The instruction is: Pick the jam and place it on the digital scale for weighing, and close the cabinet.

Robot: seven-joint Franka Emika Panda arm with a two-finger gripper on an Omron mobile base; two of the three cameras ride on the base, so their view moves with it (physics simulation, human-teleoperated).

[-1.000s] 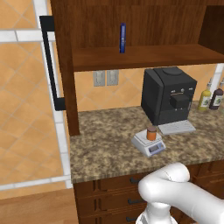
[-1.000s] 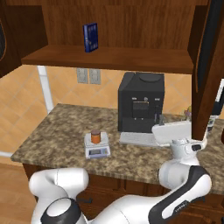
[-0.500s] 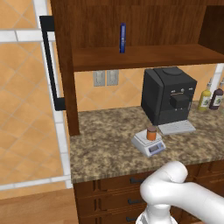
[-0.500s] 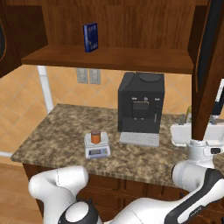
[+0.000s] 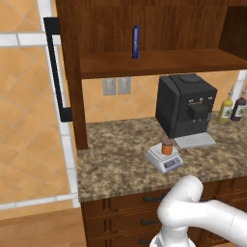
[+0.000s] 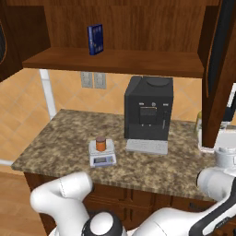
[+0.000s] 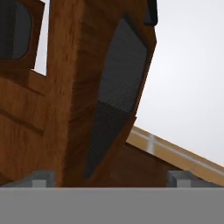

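The jam (image 5: 167, 146) stands upright on the digital scale (image 5: 165, 159) on the granite counter, in front of the coffee machine; from the right the jam (image 6: 101, 144) and the scale (image 6: 103, 156) show the same. Both doors of the cabinet (image 6: 120, 27) stand open: the left door's black handle (image 5: 55, 72) and the right door (image 6: 216, 78). My gripper (image 7: 111, 180) is open, fingertips (image 7: 43, 178) wide apart, pointing up at the right door's wooden frame (image 7: 65, 96) and dark glass (image 7: 118, 87). The hand (image 6: 223, 140) sits just below that door's lower edge.
A black coffee machine (image 5: 185, 111) stands on the counter (image 5: 116, 164) behind the scale. A flat blue box (image 5: 135, 42) is on the cabinet shelf. Two bottles (image 5: 225, 108) stand at the counter's far right. Drawer fronts (image 5: 120, 217) run under the counter.
My arm has swung right and risen toward the open right cabinet door. The jam and the scale have not moved.
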